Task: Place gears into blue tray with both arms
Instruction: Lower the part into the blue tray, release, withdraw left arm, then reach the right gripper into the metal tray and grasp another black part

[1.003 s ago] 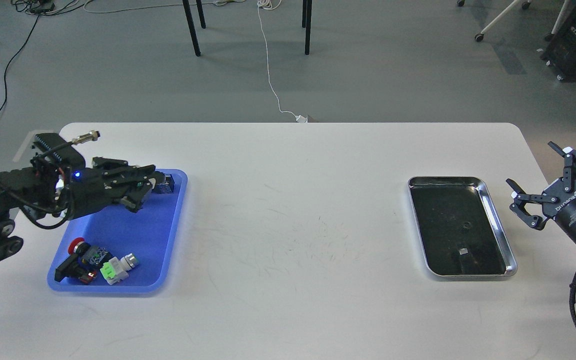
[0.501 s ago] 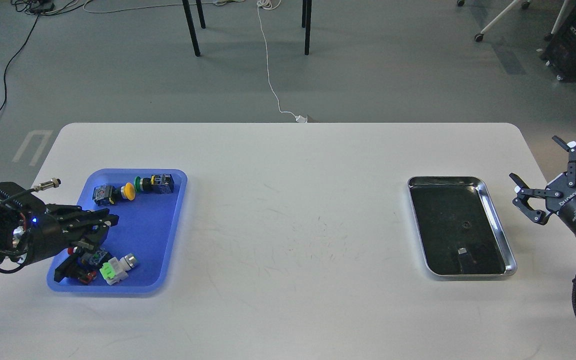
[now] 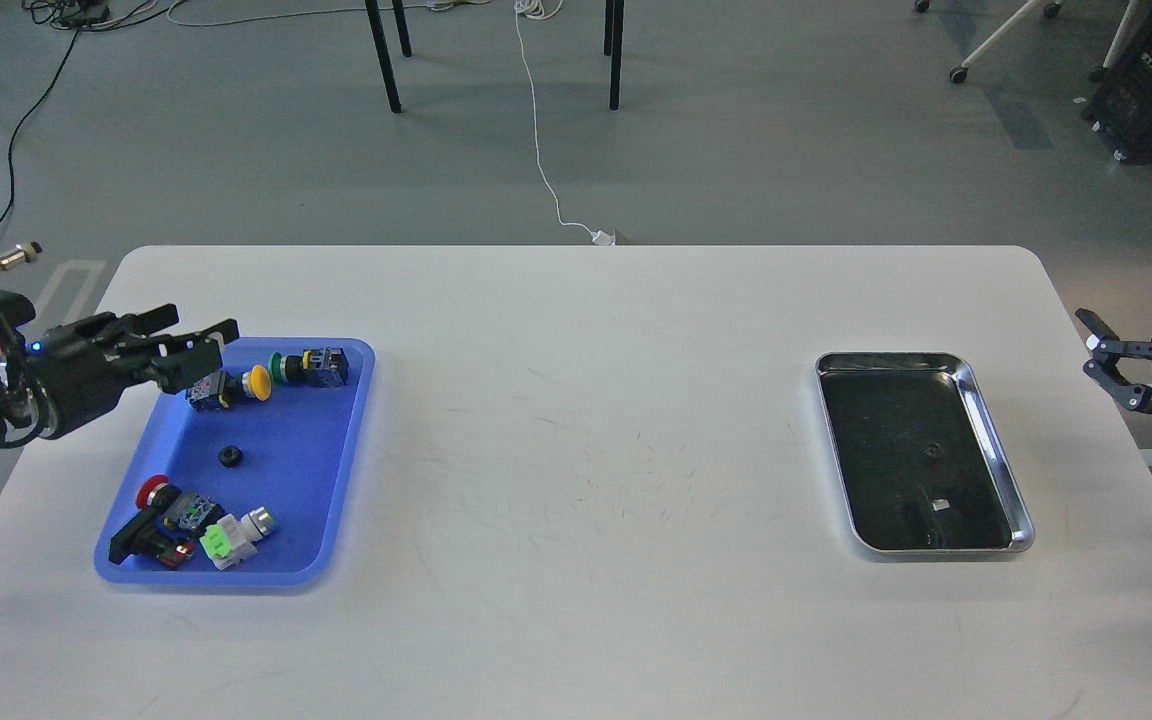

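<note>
One gear [image 3: 230, 456], a tiny black toothed disc, lies free on the floor of the blue tray [image 3: 341, 440] at the table's left. A second gear [image 3: 933, 452] rests in the steel tray [image 3: 998, 440] on the right. My left gripper [image 3: 194, 350] hovers over the blue tray's far left corner, fingers spread and empty, up and left of the first gear. My right gripper [image 3: 1131, 315] hangs off the table's right edge, open and empty, well right of the steel tray.
The blue tray also holds push-button switches: yellow [image 3: 254, 381] and green [image 3: 281, 369] ones along its far rim, a red one [image 3: 151, 493] and a green-and-white block [image 3: 226, 540] at its near end. The white table [image 3: 586, 450] spreads between the trays.
My left gripper drew back left, then rose to the tray's far left corner, uncovering a gear lying in the blue tray. My right gripper pulled back to the right.
</note>
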